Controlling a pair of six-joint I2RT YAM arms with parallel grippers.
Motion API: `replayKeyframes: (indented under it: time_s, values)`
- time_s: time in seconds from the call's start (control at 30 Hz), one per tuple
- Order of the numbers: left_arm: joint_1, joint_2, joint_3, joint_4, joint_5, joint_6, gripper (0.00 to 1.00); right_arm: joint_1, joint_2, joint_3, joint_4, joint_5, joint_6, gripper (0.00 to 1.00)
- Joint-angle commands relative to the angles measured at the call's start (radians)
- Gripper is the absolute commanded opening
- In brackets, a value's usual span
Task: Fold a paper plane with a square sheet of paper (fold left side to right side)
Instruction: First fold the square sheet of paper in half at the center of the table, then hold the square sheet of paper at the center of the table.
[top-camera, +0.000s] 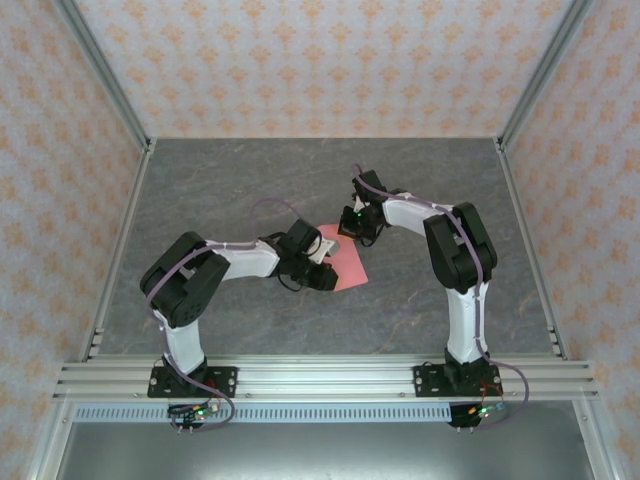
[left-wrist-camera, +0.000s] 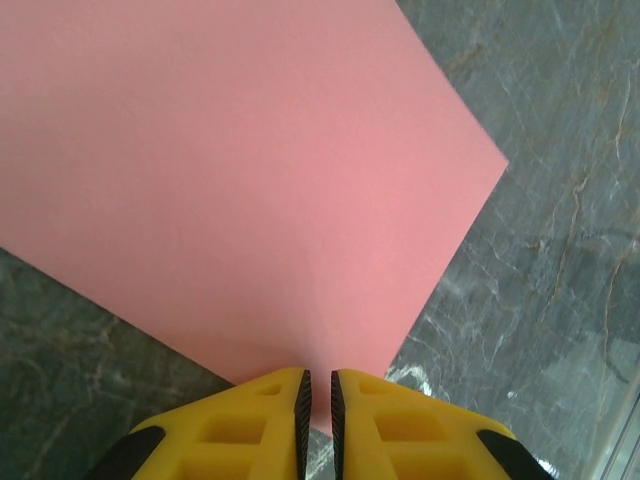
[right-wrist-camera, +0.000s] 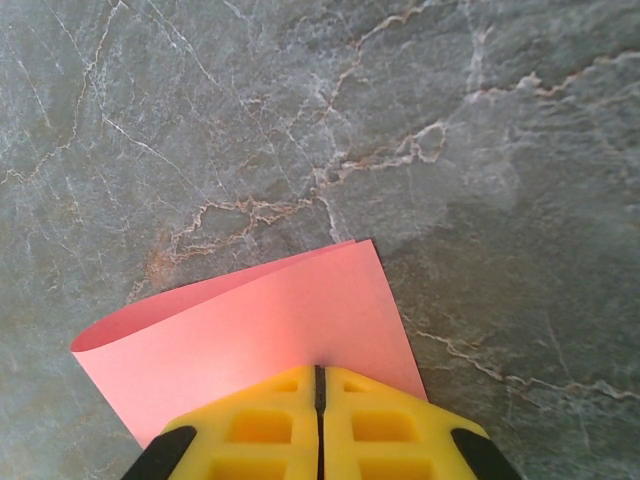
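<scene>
The square sheet of paper (top-camera: 348, 265) is salmon pink and lies on the table between the two arms. In the right wrist view the sheet (right-wrist-camera: 260, 320) is doubled over, with two layers at its far edge and a soft, rounded fold on the left. My right gripper (right-wrist-camera: 320, 370) is shut, its tips resting on the top layer near the right edge; in the top view it (top-camera: 352, 232) sits at the sheet's far end. My left gripper (left-wrist-camera: 319, 385) stands over the near corner of the flat sheet (left-wrist-camera: 250, 170), jaws a narrow slit apart with nothing between them. In the top view it (top-camera: 322, 272) is at the sheet's near left.
The grey marbled table (top-camera: 300, 180) is bare around the sheet. Patterned walls with aluminium posts (top-camera: 105, 85) close in the back and sides. A metal rail (top-camera: 320, 375) runs along the near edge by the arm bases.
</scene>
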Motion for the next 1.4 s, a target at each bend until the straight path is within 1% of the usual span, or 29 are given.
replayKeyframes:
  time_s: [0.0,0.23,0.37,0.43,0.5,0.57,0.63,0.7,0.8,0.93,1.1,1.37]
  values:
    - [-0.035,-0.02,-0.046,-0.099,0.04,0.015,0.18,0.001,0.07,-0.018,-0.086,0.082,-0.005,0.09]
    - [-0.037,-0.053,-0.077,-0.084,0.044,0.007,0.18,0.002,0.072,-0.017,-0.085,0.078,-0.004,0.09]
    - [-0.031,-0.122,-0.077,-0.081,0.045,-0.005,0.18,0.002,0.068,-0.019,-0.075,0.065,-0.006,0.09]
    - [-0.008,-0.169,-0.071,-0.062,0.055,-0.028,0.18,0.002,0.059,-0.028,-0.049,0.045,-0.001,0.09]
    - [0.04,-0.205,-0.066,-0.024,0.07,-0.072,0.17,0.003,0.055,-0.029,-0.034,0.035,0.006,0.09]
    - [0.082,-0.207,-0.045,-0.013,0.075,-0.092,0.17,0.002,0.056,-0.024,-0.037,0.034,0.006,0.09]
    - [0.102,-0.176,-0.001,-0.036,0.067,-0.081,0.17,0.002,0.056,-0.024,-0.039,0.037,0.006,0.09]
    - [0.103,-0.119,0.054,-0.052,0.076,-0.064,0.16,0.002,0.056,-0.024,-0.042,0.04,0.006,0.09]
    - [0.1,-0.036,0.091,0.001,0.111,-0.095,0.16,0.003,0.055,-0.025,-0.045,0.042,0.006,0.09]
    - [0.078,0.033,0.133,0.026,0.103,-0.103,0.15,0.005,0.053,-0.024,-0.043,0.038,0.007,0.09]
    - [0.044,0.108,0.182,-0.016,0.055,-0.087,0.15,0.004,0.047,-0.018,-0.037,0.027,0.008,0.09]
    - [0.035,0.134,0.173,-0.086,-0.012,-0.064,0.15,0.004,0.007,0.037,-0.057,0.021,-0.002,0.12]
